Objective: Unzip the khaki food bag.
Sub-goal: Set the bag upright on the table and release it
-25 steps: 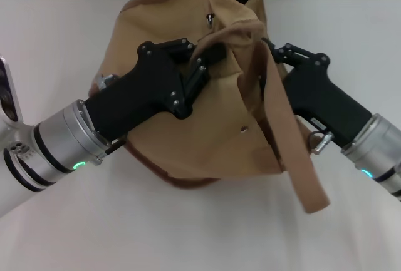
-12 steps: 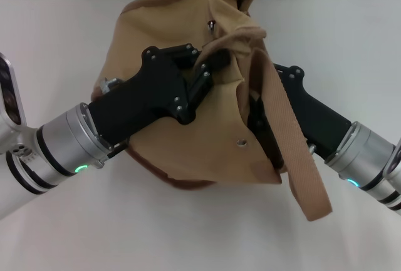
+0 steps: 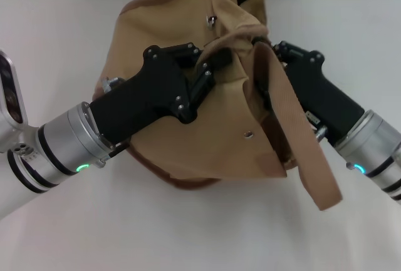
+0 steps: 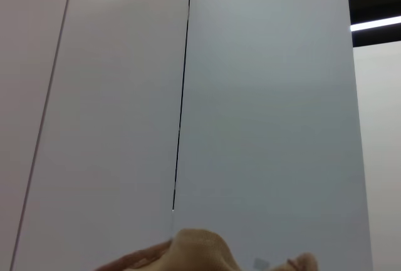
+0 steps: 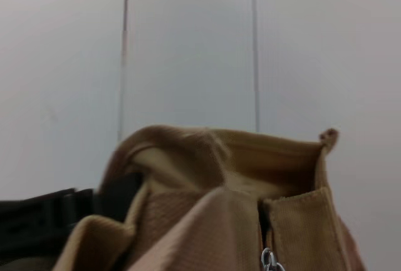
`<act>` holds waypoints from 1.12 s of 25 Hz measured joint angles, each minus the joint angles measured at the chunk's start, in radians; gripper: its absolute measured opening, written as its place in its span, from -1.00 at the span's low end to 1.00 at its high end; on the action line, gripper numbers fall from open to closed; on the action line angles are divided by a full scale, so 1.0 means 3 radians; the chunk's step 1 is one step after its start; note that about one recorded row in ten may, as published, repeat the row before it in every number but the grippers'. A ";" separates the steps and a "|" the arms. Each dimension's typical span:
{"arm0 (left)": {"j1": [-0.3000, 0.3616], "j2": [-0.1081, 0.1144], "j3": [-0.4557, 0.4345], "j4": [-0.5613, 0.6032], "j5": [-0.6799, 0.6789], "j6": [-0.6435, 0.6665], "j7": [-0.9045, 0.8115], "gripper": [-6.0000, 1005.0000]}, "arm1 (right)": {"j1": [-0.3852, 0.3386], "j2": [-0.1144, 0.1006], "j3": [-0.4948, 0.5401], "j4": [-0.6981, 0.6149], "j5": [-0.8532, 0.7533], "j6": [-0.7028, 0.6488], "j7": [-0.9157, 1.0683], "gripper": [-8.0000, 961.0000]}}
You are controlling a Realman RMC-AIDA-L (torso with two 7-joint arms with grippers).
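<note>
- Nearest the robot's head camera, on the white worktop [image 3: 188, 233], the two arms reach forward from either side and meet at the khaki food bag [image 3: 182, 133].
- On the left, a silver wrist segment with a green light leads into the black body of the left end effector [image 3: 216, 64], which lies across the bag's near face and points up toward the folded top edge.
- Its fingertips press into the bunched canvas near the top fold; they are clamped on the cloth.
- On the right, the right end effector [image 3: 263, 80] comes in at the bag's right side, its black body partly hidden behind a strap handle [image 3: 301, 146].
- That tan strap hangs down over the right arm and its free end lies on the worktop just beside the bag; the right fingers are buried under the fabric, so their state cannot be told.
- The bag itself sits slumped at the middle of the worktop, tan canvas with a darker brown trim along its near bottom edge, and a small metal snap [image 3: 249, 134] on its front panel.
- Farther up, a small silver metal piece [image 3: 212, 20] shows near the crumpled top of the bag.
- In the right wrist view the bag's top folds [image 5: 213, 183] stand up with a silver ring [image 5: 268, 260] at the seam, and pale wall panels [image 5: 188, 46] rise behind.
- Beyond the bag in the head view, the worktop ends at the same light panelled wall.
</note>
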State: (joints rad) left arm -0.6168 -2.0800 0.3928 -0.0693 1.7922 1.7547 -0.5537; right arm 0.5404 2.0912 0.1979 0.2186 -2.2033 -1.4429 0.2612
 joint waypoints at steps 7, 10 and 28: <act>0.0000 0.0000 0.0000 -0.0025 -0.0001 -0.0024 0.0004 -0.85 | -0.0036 0.0000 0.0166 0.0035 0.0012 0.0035 -0.0010 -0.47; 0.0000 0.0000 0.0000 -0.0025 0.0001 -0.0029 0.0004 -0.85 | -0.0022 -0.0001 0.0143 0.0049 -0.0044 0.0041 -0.0044 -0.48; -0.0044 0.0000 0.0000 -0.0032 0.0005 -0.0060 0.0005 -0.85 | -0.0214 0.0004 0.0359 0.0271 -0.0129 0.0096 -0.1354 -0.48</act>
State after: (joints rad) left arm -0.6300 -2.0800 0.3927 -0.0789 1.7938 1.7366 -0.5522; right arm 0.4761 2.0924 0.3057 0.2999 -2.2421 -1.4141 -0.1451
